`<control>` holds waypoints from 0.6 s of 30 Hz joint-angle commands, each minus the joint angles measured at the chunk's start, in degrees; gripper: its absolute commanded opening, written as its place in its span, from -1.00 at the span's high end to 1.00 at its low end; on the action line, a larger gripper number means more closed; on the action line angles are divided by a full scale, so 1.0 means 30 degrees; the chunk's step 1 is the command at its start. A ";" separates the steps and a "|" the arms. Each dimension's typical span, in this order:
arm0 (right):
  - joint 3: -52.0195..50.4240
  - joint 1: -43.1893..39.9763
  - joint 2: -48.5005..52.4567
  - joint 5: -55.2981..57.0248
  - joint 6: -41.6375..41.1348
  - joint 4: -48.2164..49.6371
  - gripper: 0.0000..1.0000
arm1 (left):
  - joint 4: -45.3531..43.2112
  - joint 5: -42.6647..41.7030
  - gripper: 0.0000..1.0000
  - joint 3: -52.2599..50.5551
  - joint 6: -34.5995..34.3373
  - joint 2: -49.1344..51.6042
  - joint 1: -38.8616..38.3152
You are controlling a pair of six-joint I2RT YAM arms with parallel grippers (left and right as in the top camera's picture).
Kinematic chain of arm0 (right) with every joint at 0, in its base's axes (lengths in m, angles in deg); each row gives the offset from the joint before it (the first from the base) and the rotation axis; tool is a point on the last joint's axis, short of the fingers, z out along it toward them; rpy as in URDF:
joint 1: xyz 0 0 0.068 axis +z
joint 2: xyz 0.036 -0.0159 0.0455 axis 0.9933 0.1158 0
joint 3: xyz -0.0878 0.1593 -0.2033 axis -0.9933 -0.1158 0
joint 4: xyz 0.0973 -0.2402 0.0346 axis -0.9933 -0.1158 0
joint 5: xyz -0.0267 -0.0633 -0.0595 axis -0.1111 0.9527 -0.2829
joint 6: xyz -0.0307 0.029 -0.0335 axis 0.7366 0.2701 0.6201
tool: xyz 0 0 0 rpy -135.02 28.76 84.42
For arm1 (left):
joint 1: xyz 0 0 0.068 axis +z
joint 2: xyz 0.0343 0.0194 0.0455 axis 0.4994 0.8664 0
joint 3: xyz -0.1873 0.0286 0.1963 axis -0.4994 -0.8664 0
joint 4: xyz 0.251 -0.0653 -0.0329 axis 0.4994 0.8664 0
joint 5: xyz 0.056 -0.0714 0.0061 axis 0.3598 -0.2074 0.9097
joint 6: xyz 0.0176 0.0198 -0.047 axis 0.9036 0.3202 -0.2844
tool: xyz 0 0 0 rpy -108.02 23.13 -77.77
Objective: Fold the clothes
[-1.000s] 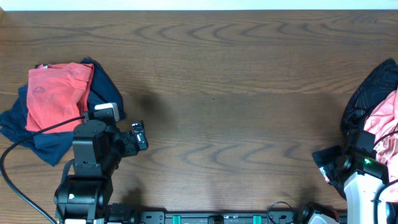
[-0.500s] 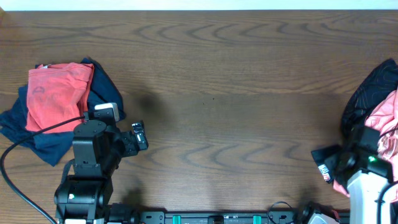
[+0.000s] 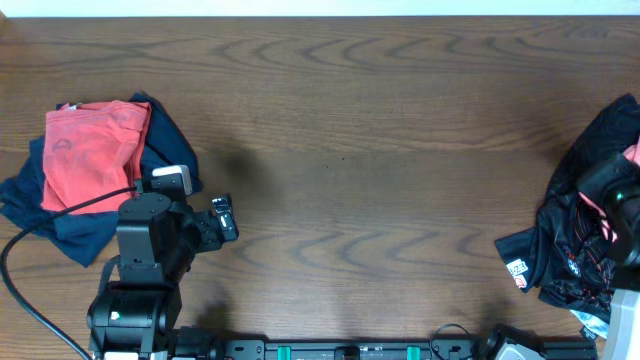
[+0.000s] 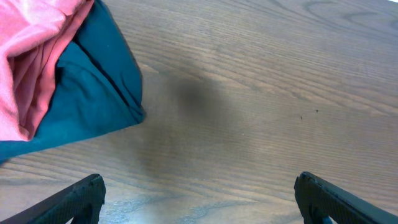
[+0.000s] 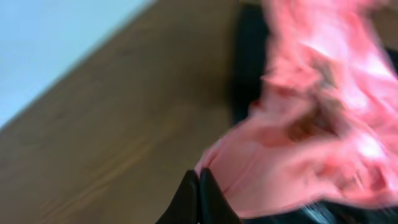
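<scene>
Right gripper [image 5: 199, 190]: fingers pressed together, no gap, with the edge of the pink T-shirt [image 5: 298, 168] pinched at the tips. The wrist view is motion-blurred, so I can't tell how deep the bite is. The shirt hangs bunched up and to the right of the fingers. It has brownish marks on the fabric, too smeared to read. The black patterned garment [image 5: 249, 68] is behind it, with bare counter [image 5: 112, 137] to the left. From overhead the T-shirt is only a small pink sliver [image 3: 632, 152] at the right edge of the counter, mostly hidden by the right arm [image 3: 622, 205] and the frame edge. The black patterned garment [image 3: 565, 250] is heaped along that same right edge, spreading toward the front right corner. Left gripper [image 4: 199, 183]: wide open, fingers [image 4: 81, 199] far apart, nothing between them, over bare wood. It sits near the front left part of the counter [image 3: 350, 150], left gripper [image 3: 222, 218] pointing right. Beside it at the left edge there's a folded red-orange shirt [image 3: 92, 150] lying on a crumpled dark blue garment [image 3: 75, 235]. The left gripper touches neither. Centre of the counter is plain wood.
</scene>
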 commanded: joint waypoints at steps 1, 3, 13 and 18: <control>0.0299 0.0299 0.0612 -0.7737 0.3672 0.1341 0.98 | -0.0015 -0.0036 -0.96 0.0415 -0.0022 0.0036 0.0117; 0.0299 0.0962 0.1064 -1.1227 0.4007 0.2725 0.98 | -0.0015 -0.0036 -0.96 0.0415 -0.0022 0.0044 0.0117; 0.0299 0.9143 0.4415 -1.4134 0.6222 0.5785 0.98 | -0.0015 -0.0044 -0.96 0.0415 -0.0022 0.0058 0.0117; 0.0299 1.2517 0.6958 -1.1387 0.6207 0.6193 0.98 | -0.0022 -0.0044 -0.96 0.0415 -0.0029 0.0058 0.0117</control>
